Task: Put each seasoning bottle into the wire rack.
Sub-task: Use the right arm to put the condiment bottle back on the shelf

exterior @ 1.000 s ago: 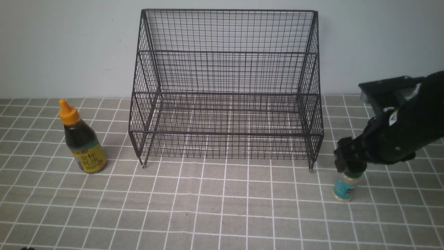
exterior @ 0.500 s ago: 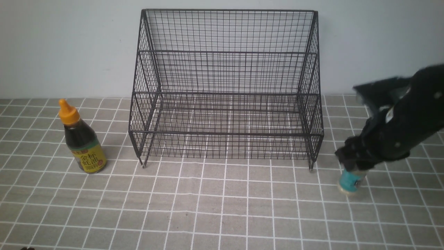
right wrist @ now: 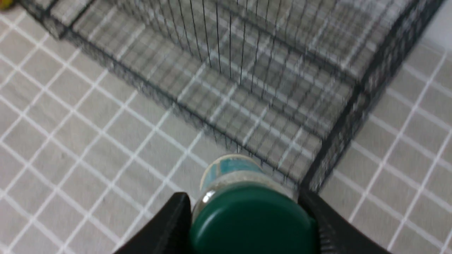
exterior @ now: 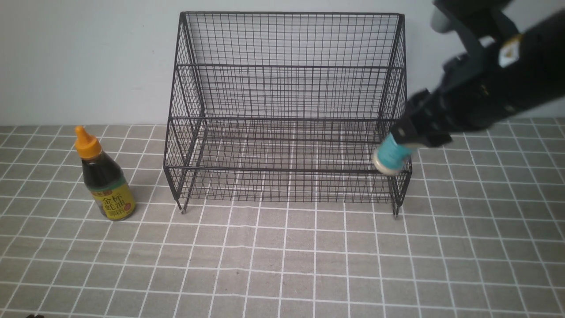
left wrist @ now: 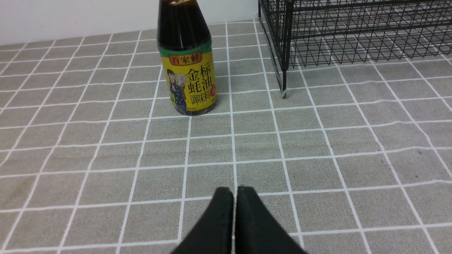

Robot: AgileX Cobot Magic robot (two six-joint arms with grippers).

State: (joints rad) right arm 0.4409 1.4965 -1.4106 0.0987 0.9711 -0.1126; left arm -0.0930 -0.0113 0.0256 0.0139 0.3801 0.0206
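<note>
The right hand (exterior: 408,138) pinches the shaker (exterior: 389,157), seemingly pale powder inside, at the right edge of the wire rack (exterior: 287,88). At frame left the dark-sauce bottle (exterior: 105,176) stands on the tabletop (exterior: 282,265); the left hand (left wrist: 235,215) is pressed together.

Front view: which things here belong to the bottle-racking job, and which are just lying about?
Job: wire rack; dark-sauce bottle, standing left of it; green-capped shaker, held off the table in the right hand at the rack's right front corner.

Just there: tiled tablecloth; pale wall; left hand, shut on nothing.
</note>
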